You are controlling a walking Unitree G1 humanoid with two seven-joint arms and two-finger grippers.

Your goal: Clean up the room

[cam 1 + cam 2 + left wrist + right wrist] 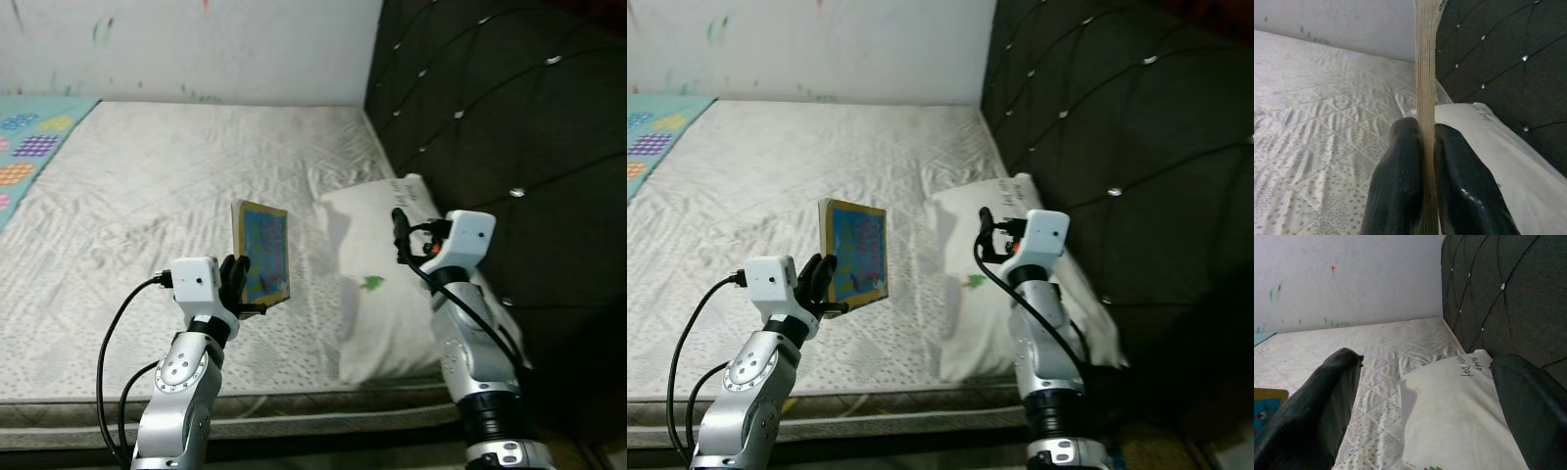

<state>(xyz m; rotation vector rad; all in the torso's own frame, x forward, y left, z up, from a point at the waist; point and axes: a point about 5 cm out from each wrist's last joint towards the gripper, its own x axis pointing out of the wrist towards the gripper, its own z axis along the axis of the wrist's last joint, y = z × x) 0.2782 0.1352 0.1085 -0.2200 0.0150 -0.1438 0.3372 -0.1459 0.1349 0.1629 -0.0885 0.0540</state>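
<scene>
From the left eye view I saw a bare quilted mattress [176,186] running up to a white wall [196,44] flecked with paint marks, and a dark tufted headboard [509,127] at three o'clock. A patterned mat [24,147] lay at ten o'clock. My left gripper [238,282] held a colourful book [263,253] upright above the mattress, near its front edge at about seven o'clock. A white pillow [377,294] sat against the headboard, and my right gripper [400,235] hovered over it.

The right eye view gave me the same layout, with the book raised just beside the pillow's near corner.

In the left wrist view both black fingers [1400,181] were clamped on the book's thin edge, which rose straight between them, mattress and headboard beyond.

In the right wrist view the two fingers [1317,411] stood wide apart, holding nothing, with the pillow below them and handwriting on its cover. The book's corner showed by one finger.
</scene>
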